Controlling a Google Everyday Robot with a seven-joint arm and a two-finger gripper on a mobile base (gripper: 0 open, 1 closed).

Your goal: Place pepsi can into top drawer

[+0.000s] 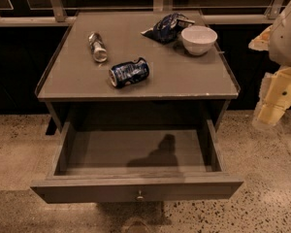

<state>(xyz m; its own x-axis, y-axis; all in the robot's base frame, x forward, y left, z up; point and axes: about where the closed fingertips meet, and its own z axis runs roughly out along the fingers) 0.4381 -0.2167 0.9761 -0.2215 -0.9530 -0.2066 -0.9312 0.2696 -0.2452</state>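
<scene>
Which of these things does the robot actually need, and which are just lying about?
Needed: pepsi can, on its side; open top drawer; gripper, at right edge beside table.
Lying about: silver can; snack bag; white bowl.

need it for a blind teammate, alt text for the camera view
A pepsi can lies on its side on a grey tabletop above the open top drawer. A silver can, snack bag and white bowl sit behind it; the gripper hangs off the table's right side.
</scene>
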